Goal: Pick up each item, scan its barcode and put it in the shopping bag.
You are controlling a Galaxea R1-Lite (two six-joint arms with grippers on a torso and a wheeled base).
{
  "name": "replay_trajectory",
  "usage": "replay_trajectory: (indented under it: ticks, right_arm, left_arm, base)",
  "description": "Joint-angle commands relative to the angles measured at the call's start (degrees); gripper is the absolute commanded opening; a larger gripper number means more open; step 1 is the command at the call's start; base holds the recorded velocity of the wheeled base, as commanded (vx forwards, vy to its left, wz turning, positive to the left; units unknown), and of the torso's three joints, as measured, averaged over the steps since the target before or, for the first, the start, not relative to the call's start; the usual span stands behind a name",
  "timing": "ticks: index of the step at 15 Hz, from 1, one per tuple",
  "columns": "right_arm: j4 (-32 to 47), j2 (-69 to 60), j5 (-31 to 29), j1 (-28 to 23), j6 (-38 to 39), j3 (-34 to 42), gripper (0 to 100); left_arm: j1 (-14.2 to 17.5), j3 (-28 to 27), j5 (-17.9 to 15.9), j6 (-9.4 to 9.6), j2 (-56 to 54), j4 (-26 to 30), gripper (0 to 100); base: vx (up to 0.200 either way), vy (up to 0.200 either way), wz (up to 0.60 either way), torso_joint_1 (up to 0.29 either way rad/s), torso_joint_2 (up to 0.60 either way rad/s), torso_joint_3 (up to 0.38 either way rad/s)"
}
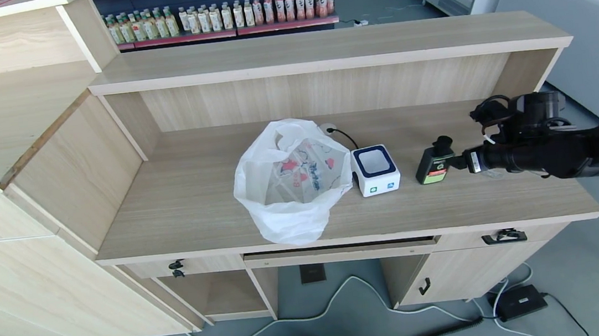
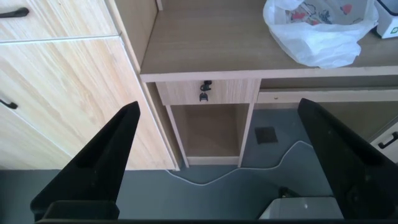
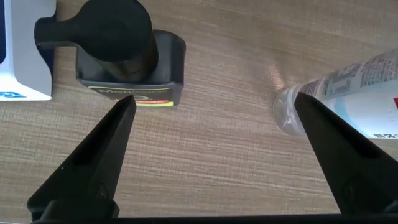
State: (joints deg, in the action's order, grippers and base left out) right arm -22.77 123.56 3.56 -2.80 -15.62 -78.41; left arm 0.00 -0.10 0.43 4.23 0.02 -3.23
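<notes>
Pale woodgrain counter [image 1: 197, 201]. One crumpled white plastic shopping bag [image 1: 287, 214] on it, mouth open; I can't tell contents. One white cube scanner [image 1: 376, 170] just beside bag. One squat dark bottle [image 1: 435, 162], black pump cap, upright; one clear bottle [image 3: 348, 87] lying near. Right claw [image 3: 214, 109] spread beside dark bottle. Left claw [image 2: 219, 109] spread, high before counter.

Upright dark-green pump bottle [image 1: 434, 165] beside white scanner [image 1: 375, 171], open white shopping bag [image 1: 284, 222] alongside

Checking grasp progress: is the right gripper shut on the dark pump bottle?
No, the right gripper is open, its fingers spread wide, and the dark pump bottle stands on the counter ahead of them.
</notes>
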Motion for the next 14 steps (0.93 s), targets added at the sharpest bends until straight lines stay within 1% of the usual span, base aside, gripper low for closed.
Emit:
replay_trajectory:
  ticks: [1,9,12,14]
  right_arm:
    - [0.0,1.9,0.0,0.6,-0.9,-1.0,100]
    - [-0.3,8.3,1.8,4.1,-0.9,-8.6,100]
    - [-0.6,9.9,4.3,5.0,-1.0,-10.0,100]
    - [-2.2,10.7,7.1,5.6,-0.7,-10.1,100]
  left_arm:
    - [0.0,0.0,0.0,-0.01,0.0,0.0,100]
    - [0.0,0.0,0.0,-0.01,0.0,0.0,100]
    - [0.0,0.0,0.0,-0.01,0.0,0.0,100]
    - [0.0,0.0,0.0,-0.01,0.0,0.0,100]
  base:
    - [0.000,0.000,0.00,0.000,0.00,0.000]
    - [0.000,0.000,0.00,0.000,0.00,0.000]
    - [0.000,0.000,0.00,0.000,0.00,0.000]
    - [0.000,0.000,0.00,0.000,0.00,0.000]
